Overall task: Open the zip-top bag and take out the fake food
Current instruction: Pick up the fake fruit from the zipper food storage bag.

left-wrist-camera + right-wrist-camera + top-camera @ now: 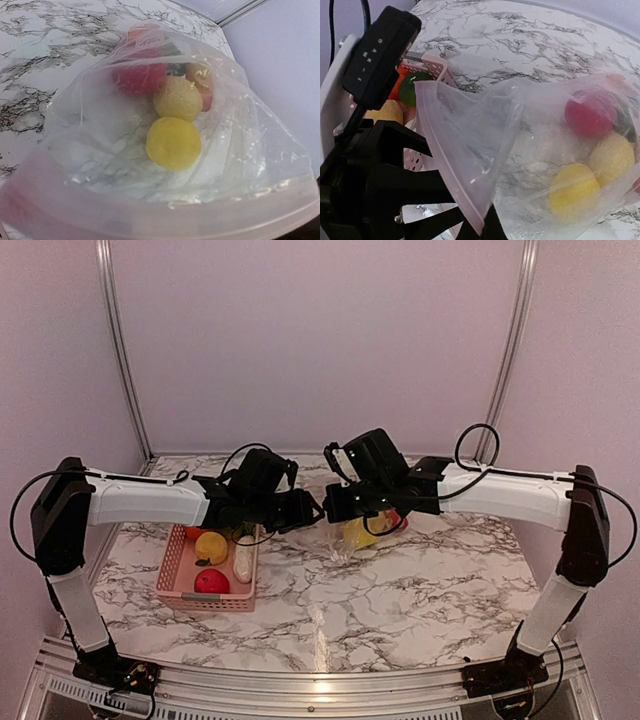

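The zip-top bag (345, 540) hangs between my two grippers over the middle of the table. Its mouth is pulled partly open. Inside it is fake food: a yellow ball (173, 143), a pale yellow fruit (177, 98) and a red fruit (140, 77). My left gripper (308, 508) is still closing at the bag's zip strip (150, 215), which hides its fingers in its own wrist view. My right gripper (487, 227) is shut on the other lip of the bag (485, 135), and is at the bag's top in the top view (335, 505).
A pink perforated basket (170, 565) stands left of the bag, under the left arm. It holds a yellow fruit (211, 547), a red one (211, 581) and a whitish one (243, 562). The left gripper's black body (385, 175) fills the right wrist view's left side.
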`<state>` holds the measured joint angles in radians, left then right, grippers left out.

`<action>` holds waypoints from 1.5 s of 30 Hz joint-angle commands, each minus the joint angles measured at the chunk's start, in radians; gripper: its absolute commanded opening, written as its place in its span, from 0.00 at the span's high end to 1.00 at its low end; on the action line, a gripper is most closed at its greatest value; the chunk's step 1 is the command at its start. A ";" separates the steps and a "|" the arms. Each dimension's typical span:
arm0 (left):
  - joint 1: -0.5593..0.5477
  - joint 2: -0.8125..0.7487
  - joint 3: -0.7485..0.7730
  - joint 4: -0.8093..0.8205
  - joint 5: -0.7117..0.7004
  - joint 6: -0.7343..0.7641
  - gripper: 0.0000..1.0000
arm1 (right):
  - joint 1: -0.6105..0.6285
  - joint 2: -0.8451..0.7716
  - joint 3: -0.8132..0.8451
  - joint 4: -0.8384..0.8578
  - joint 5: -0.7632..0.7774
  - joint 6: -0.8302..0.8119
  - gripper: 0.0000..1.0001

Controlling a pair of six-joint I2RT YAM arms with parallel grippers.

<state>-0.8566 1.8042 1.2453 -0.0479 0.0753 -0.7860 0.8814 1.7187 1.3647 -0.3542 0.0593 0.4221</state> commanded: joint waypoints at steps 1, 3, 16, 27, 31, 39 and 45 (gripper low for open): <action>-0.004 0.051 0.044 0.034 0.024 -0.024 0.56 | 0.015 -0.045 0.042 -0.016 0.016 0.015 1.00; -0.008 0.069 0.063 0.026 0.022 -0.030 0.56 | 0.019 -0.057 0.044 -0.018 0.013 0.017 1.00; -0.044 0.168 0.115 -0.020 0.005 -0.062 0.58 | 0.065 -0.102 0.040 -0.050 0.030 0.016 0.90; -0.053 0.203 0.147 -0.047 0.001 -0.057 0.55 | -0.024 -0.225 -0.071 -0.059 0.038 0.021 0.57; -0.056 0.208 0.157 -0.053 0.001 -0.056 0.55 | -0.111 -0.257 -0.152 -0.024 0.009 0.028 0.67; -0.057 0.228 0.183 -0.076 0.007 -0.046 0.52 | -0.196 -0.225 -0.225 0.057 -0.048 0.043 0.86; -0.060 0.242 0.197 -0.081 0.018 -0.035 0.51 | -0.211 -0.160 -0.262 0.116 -0.080 0.053 0.90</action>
<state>-0.9092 2.0205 1.4120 -0.0986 0.0872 -0.8444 0.6857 1.5135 1.1217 -0.3027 0.0151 0.4618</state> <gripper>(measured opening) 0.491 0.111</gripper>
